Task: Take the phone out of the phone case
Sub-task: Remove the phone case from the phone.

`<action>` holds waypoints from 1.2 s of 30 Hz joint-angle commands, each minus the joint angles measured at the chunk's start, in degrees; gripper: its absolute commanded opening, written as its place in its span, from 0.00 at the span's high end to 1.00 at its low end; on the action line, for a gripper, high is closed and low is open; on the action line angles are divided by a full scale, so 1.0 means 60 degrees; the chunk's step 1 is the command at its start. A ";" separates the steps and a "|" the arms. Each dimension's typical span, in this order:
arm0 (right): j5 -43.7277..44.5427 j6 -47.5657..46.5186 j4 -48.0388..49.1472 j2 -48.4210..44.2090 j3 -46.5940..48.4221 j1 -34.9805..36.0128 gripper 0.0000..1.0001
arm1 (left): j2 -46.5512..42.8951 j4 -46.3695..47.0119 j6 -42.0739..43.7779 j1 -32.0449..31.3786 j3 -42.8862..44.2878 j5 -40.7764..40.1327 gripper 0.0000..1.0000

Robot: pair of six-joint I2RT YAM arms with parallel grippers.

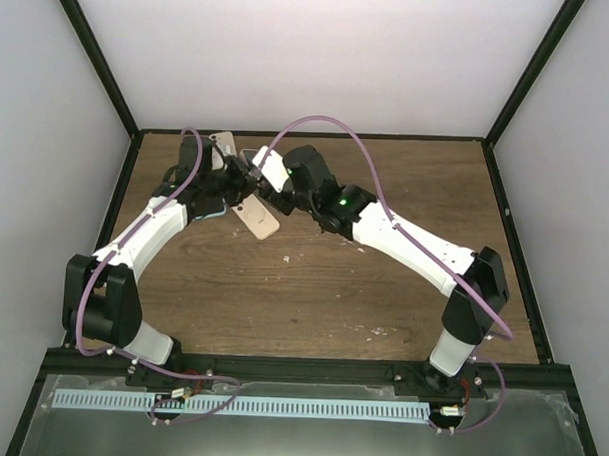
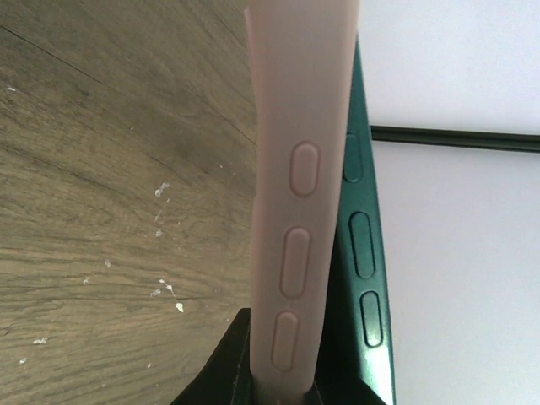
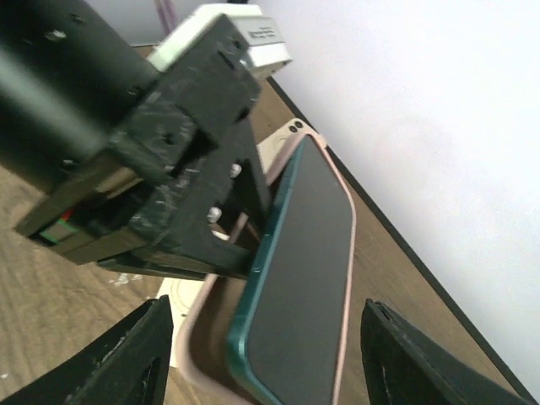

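The pink phone case (image 2: 299,211) stands on edge, its side clamped in my left gripper (image 2: 283,384), which is shut on it. The dark green phone (image 2: 359,236) sits beside the case's edge, partly lifted out. In the right wrist view the phone (image 3: 304,253), screen dark, has one long side out of the case (image 3: 198,337) and the other side still under the pink rim. My right gripper (image 3: 267,308) is open, its fingers either side of the phone and not touching it. In the top view both grippers meet over the case (image 1: 258,218) at the table's back left.
The wooden table (image 1: 312,288) is ringed by a black frame (image 1: 509,105) with white walls close behind the phone. Small white flecks lie on the wood (image 2: 169,291). The left gripper's black body (image 3: 181,169) fills the space left of the phone.
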 commanded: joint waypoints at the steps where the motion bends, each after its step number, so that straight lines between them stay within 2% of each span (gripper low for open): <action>1: 0.0858 -0.0262 0.0636 0.0050 -0.0095 -0.0005 0.42 | -0.0140 0.0322 -0.0073 0.0013 0.0475 0.0054 1.00; 11: 0.1309 -0.0568 0.0979 0.0419 -0.0521 -0.0019 0.45 | -0.0192 0.0410 -0.0106 0.0007 0.0488 0.0108 1.00; 15: 0.1489 -0.0669 0.1268 0.0587 -0.0486 -0.0059 0.50 | -0.0225 0.0430 -0.0073 -0.0019 0.0432 0.0120 1.00; 23: 0.1310 -0.0275 0.1129 0.0857 -0.0039 -0.0380 0.68 | -0.0279 0.0642 -0.0012 -0.0065 0.0407 0.0250 1.00; 30: 0.1093 0.0507 0.1002 0.0697 0.0284 -0.0457 0.99 | -0.0219 0.0412 0.0158 -0.0049 0.0445 -0.0026 1.00; 36: 0.0864 0.1396 0.1076 0.0253 0.0399 -0.0466 0.99 | -0.0088 0.0065 0.0372 0.0006 0.0523 -0.0461 1.00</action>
